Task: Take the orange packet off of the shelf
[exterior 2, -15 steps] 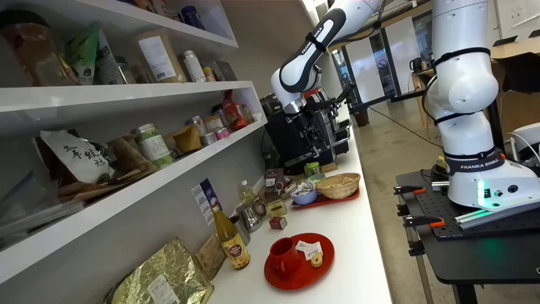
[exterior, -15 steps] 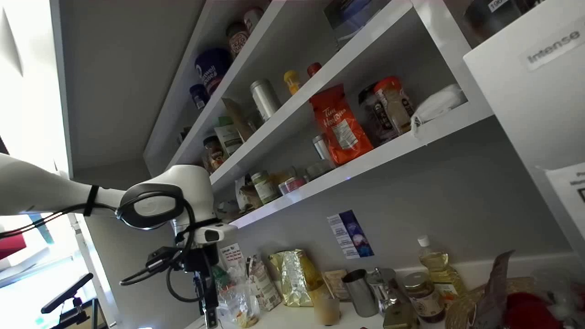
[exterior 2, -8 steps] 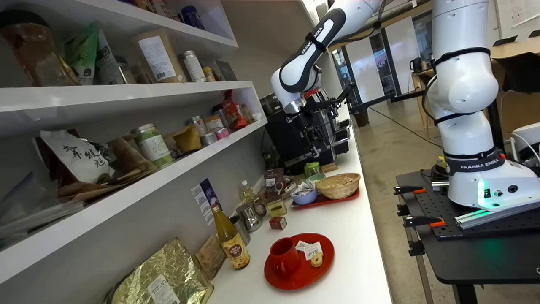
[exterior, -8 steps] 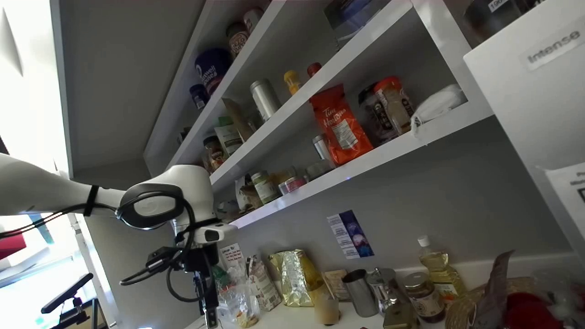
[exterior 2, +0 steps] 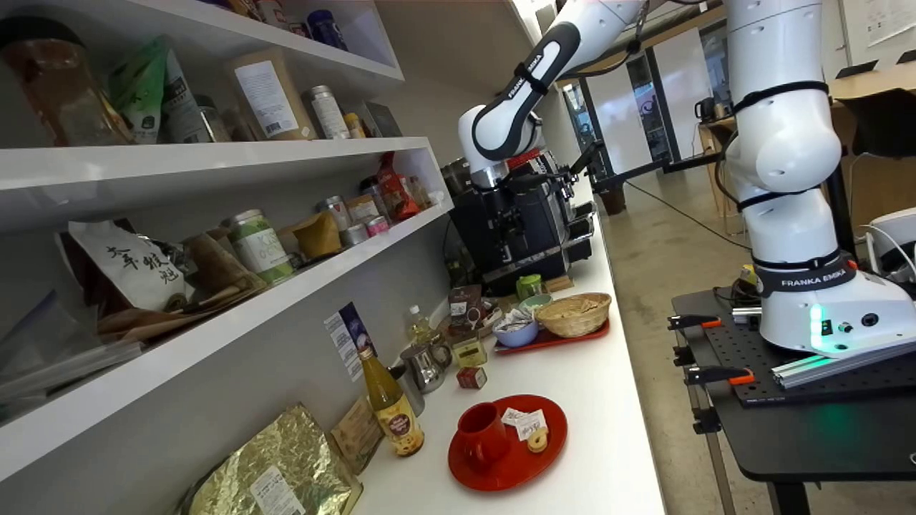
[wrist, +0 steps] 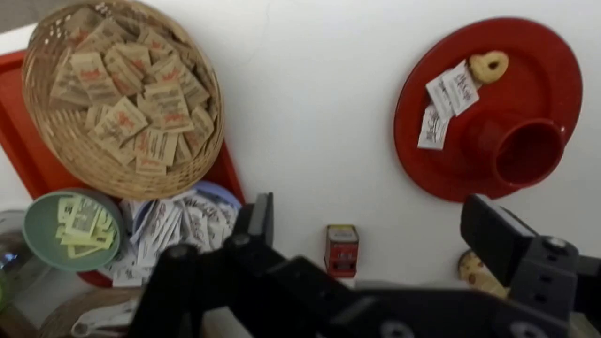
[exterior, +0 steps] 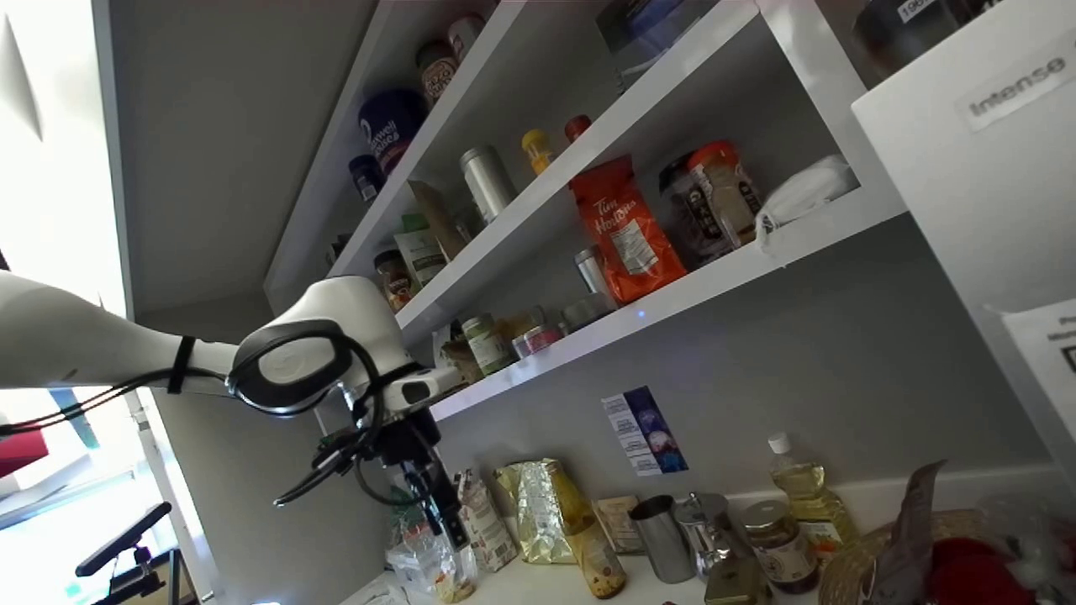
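The orange packet (exterior: 630, 231) stands upright on the white shelf (exterior: 723, 277), beside dark and red-topped jars. In an exterior view the packet (exterior 2: 396, 187) shows near the far end of the shelf (exterior 2: 215, 332). It is out of the wrist view. My gripper (wrist: 371, 206) is open with nothing between its fingers, pointing down over the counter. In an exterior view the gripper (exterior: 454, 538) hangs tilted, below the shelf's level and well apart from the packet. In an exterior view the gripper (exterior 2: 505, 254) shows in front of the dark coffee machine.
A red plate (wrist: 436, 173) with a red cup, a small red tin (wrist: 342, 251) and a wicker basket (wrist: 127, 188) stand on the counter below. A yellow bottle (exterior 2: 390, 408) and metal jugs (exterior 2: 424, 368) stand along the wall. Another shelf (exterior: 622, 126) runs above the packet.
The arm has shifted to the right and slightly up in an exterior view. The gripper has tilted, its tips swinging right. The packet has not moved.
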Robot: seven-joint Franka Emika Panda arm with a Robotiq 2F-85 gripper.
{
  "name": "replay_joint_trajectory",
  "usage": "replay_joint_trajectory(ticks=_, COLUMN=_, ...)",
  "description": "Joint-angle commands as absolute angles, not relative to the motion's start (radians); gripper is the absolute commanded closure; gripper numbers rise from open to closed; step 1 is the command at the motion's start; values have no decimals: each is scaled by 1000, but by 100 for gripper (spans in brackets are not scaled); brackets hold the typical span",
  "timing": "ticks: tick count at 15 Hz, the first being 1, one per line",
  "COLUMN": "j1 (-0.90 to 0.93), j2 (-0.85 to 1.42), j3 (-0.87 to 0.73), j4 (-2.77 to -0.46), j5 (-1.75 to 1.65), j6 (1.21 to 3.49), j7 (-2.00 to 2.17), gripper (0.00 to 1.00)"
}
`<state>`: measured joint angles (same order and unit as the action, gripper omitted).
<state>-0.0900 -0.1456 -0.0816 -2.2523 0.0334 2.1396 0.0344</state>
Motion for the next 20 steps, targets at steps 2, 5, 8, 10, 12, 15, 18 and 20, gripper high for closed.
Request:
replay_joint_trajectory(ticks=2, j1=-111, j2=-108, j3=-79, j4=-2142, j5=-68, j6=2305, j7=96, gripper=0)
replay_joint_trajectory(ticks=5, j1=-125, j2=-103, j3=-75, j4=-2080, j5=-170, j6=2409, j7=165, gripper=0)
replay_joint_trajectory(ticks=8, j1=-140, j2=-98, j3=-74, j4=-2022, j5=-266, j6=2481, j7=231, gripper=0)
replay_joint_trajectory(ticks=10, j1=-152, j2=-88, j3=-78, j4=-1983, j5=-321, j6=2512, j7=268, gripper=0)
replay_joint_trajectory(ticks=12, j1=-160, j2=-62, j3=-87, j4=-1940, j5=-343, j6=2530, j7=251, gripper=0)
replay_joint_trajectory(ticks=15, j1=-173, j2=-8, j3=-104, j4=-1868, j5=-357, j6=2555, j7=235, gripper=0)
replay_joint_trajectory(ticks=18, j1=-180, j2=63, j3=-132, j4=-1776, j5=-358, j6=2577, j7=230, gripper=0)
replay_joint_trajectory(ticks=20, j1=-179, j2=110, j3=-150, j4=-1708, j5=-344, j6=2587, j7=221, gripper=0)
